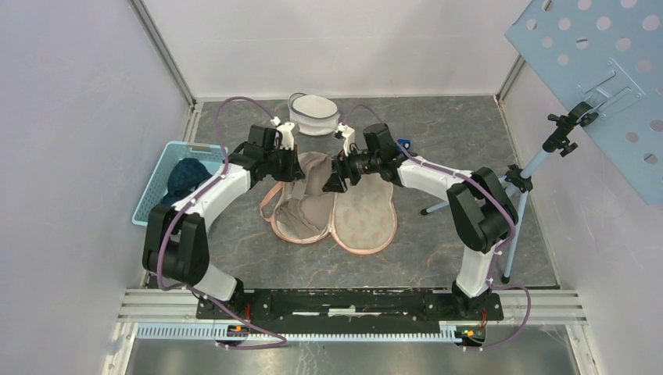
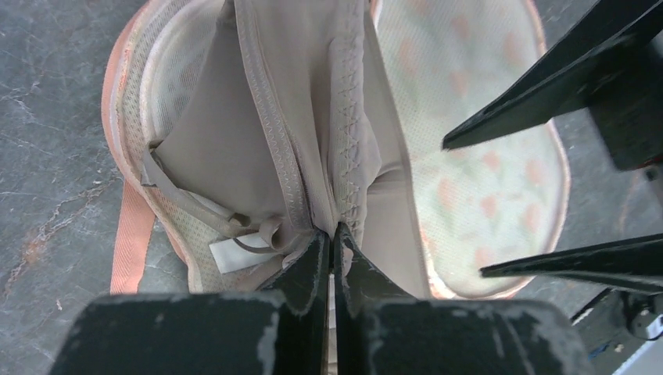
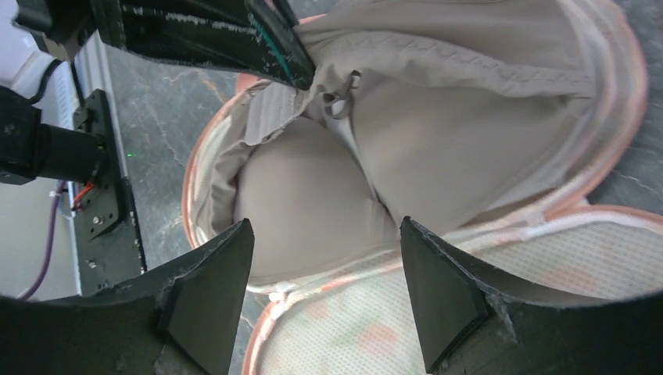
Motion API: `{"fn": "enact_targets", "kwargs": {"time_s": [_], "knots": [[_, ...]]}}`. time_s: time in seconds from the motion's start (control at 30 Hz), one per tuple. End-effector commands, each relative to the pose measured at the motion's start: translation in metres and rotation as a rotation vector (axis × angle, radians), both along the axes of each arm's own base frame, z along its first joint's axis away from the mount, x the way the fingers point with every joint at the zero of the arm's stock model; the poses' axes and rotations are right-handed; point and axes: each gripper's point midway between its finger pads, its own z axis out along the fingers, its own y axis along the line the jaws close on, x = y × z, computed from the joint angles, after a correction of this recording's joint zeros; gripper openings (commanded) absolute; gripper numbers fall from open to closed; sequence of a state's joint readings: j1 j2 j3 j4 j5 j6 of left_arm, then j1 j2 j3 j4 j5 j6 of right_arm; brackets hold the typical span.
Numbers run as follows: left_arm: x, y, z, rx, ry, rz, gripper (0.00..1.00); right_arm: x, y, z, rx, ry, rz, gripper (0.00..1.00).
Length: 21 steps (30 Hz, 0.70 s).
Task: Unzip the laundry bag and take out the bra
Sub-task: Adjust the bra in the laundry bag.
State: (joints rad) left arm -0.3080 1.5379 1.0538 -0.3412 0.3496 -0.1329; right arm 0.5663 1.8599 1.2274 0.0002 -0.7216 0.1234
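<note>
The laundry bag (image 1: 366, 215) is a mesh clamshell with a pink rim, lying unzipped and spread flat mid-table. A beige bra (image 1: 306, 209) lies in its left half. My left gripper (image 1: 299, 168) is at the bag's far edge, shut on the bra's band (image 2: 344, 156), which it lifts out of the shell. In the left wrist view the jaws (image 2: 335, 231) pinch the fabric. My right gripper (image 1: 332, 181) is open and empty, hovering over the bag's hinge; in the right wrist view (image 3: 324, 234) it sits above the bra cup (image 3: 313, 195) and the mesh half (image 3: 563, 266).
A blue basket (image 1: 155, 195) holding a dark garment stands at the left. A white round mesh pouch (image 1: 314, 116) sits at the back. A tripod stand (image 1: 539, 168) and a perforated blue panel (image 1: 602, 70) are at the right. A small blue object (image 1: 403, 144) lies behind the right arm.
</note>
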Motion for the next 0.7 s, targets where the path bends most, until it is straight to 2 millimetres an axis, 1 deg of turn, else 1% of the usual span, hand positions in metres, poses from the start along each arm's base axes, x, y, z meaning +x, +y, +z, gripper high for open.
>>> {"fn": "enact_targets", "kwargs": {"time_s": [0.0,0.13,0.23,0.43,0.53,0.67], "knots": [[0.008,-0.008,0.044,-0.124,-0.038,0.078,0.02,-0.015,0.018,0.033,0.128,-0.07,0.069,0.75],[0.01,-0.009,0.05,-0.152,-0.017,0.121,0.02,-0.02,0.028,0.033,0.152,-0.07,0.086,0.76],[0.013,-0.007,0.052,-0.164,-0.002,0.156,0.02,-0.025,0.039,0.033,0.171,-0.055,0.111,0.76],[0.02,-0.005,0.054,-0.255,0.058,0.216,0.02,-0.044,0.058,0.036,0.232,-0.059,0.153,0.78],[0.02,-0.004,0.048,-0.296,0.113,0.231,0.02,-0.048,0.066,0.031,0.235,-0.077,0.147,0.79],[0.022,-0.001,0.044,-0.348,0.155,0.244,0.02,-0.048,0.07,0.016,0.195,-0.145,0.133,0.8]]}}
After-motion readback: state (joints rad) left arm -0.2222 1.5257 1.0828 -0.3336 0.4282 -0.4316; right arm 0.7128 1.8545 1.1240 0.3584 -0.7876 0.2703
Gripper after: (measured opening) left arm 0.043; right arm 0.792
